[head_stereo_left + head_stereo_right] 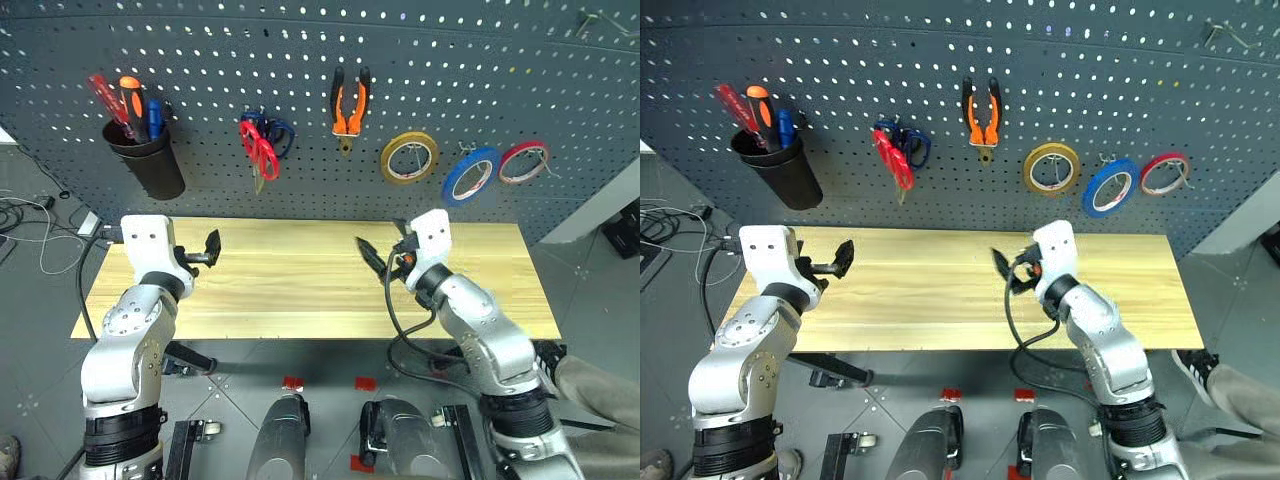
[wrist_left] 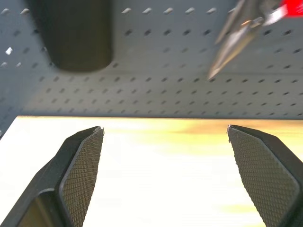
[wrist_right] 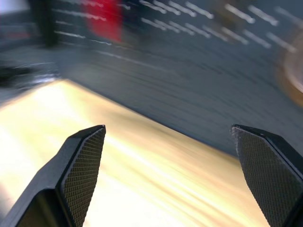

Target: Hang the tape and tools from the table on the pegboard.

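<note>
The blue tape [image 1: 470, 176] hangs on the pegboard [image 1: 450, 60] between a yellow tape ring [image 1: 408, 157] and a red one [image 1: 523, 161]. The orange-and-black pliers [image 1: 350, 105] hang at the middle of the board. To their left are the red-handled scissors [image 1: 258, 148], whose blades [image 2: 232, 47] also appear in the left wrist view. The screwdriver [image 1: 129, 97] stands in a black cup [image 1: 150, 160] at the board's left. My left gripper [image 1: 210, 248] is open and empty over the table's [image 1: 290, 290] left part. My right gripper [image 1: 383, 247] is open and empty over its middle right.
Blue-handled scissors [image 1: 281, 135] hang behind the red ones. A red-handled and a blue-handled tool share the cup. Cables lie on the floor at the left [image 1: 30, 215]. A person's leg and shoe [image 1: 1225, 385] are at the lower right.
</note>
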